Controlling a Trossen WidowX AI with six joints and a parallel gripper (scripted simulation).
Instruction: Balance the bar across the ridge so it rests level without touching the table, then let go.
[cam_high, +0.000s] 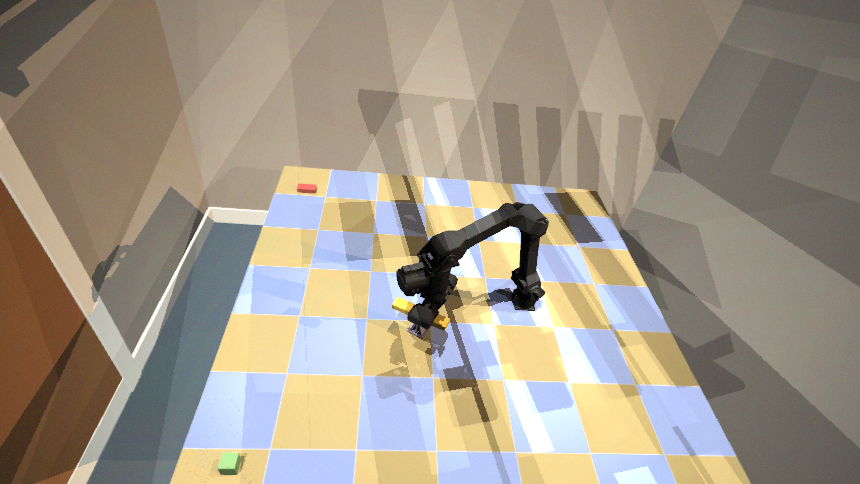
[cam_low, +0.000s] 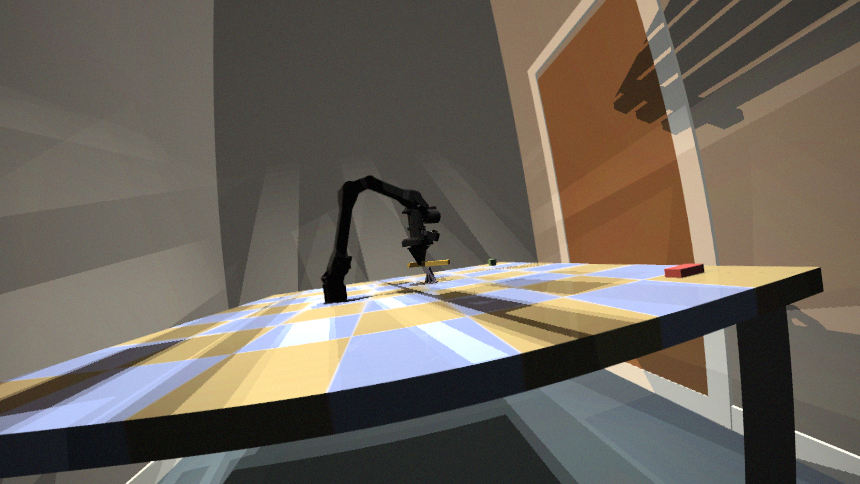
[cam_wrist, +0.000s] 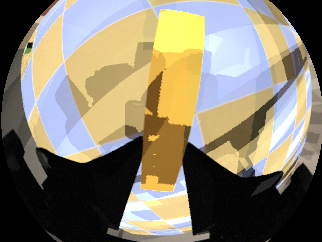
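The yellow bar (cam_high: 402, 305) (cam_low: 438, 263) (cam_wrist: 177, 90) is held above the table and looks about level in the exterior view. My gripper (cam_high: 423, 317) (cam_low: 419, 262) (cam_wrist: 164, 144) points down and is shut on the bar, with one finger on each side; the wrist view shows a long part of the bar reaching ahead of the fingers. The small grey ridge (cam_high: 415, 330) (cam_low: 429, 277) stands on the table just under the bar, its top close to the underside. Whether they touch cannot be told. The ridge is not clearly visible in the wrist view.
A green block (cam_high: 228, 462) (cam_low: 492, 261) lies at the near left corner of the checkered table (cam_high: 324, 415) in the top view. A red block (cam_high: 306, 188) (cam_low: 684, 270) lies at the far left corner. Both are far from the arm. Shadows and bright patches cross the table.
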